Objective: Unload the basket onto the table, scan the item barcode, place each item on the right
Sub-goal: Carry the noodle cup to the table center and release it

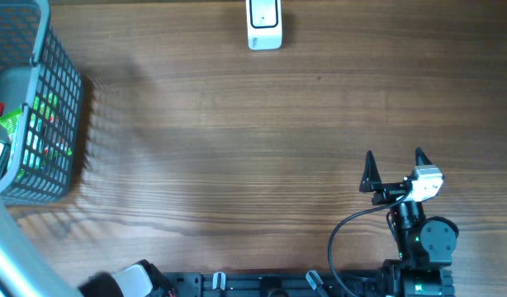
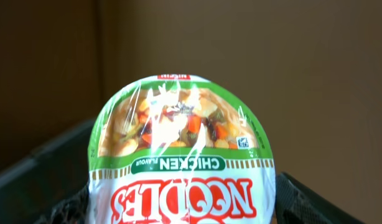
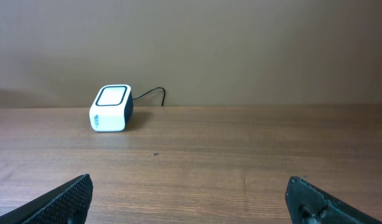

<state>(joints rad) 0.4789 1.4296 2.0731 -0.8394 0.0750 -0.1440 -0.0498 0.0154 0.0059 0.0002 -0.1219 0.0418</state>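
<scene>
While the right gripper (image 1: 395, 157) sits with its black fingers spread wide over the brown wooden table (image 1: 237, 148), the left gripper (image 2: 185, 202) has a round film-wrapped noodle cup (image 2: 181, 143) filling its view, lid facing the camera. The print's upside down: "NISSIN" up top, "CHICKEN FLAVOUR" on the green band, big red "NOODLES" below. It looks clamped between the dark fingers, though the contact is cropped off, so I'm not totally sure. Off left there's a grey plastic mesh basket (image 1: 63, 91) holding green and red packs (image 1: 22, 124). Far end: a small white box-shaped barcode scanner (image 1: 264, 23) with a black-framed window, thin black cable (image 3: 150, 93) behind it.
</scene>
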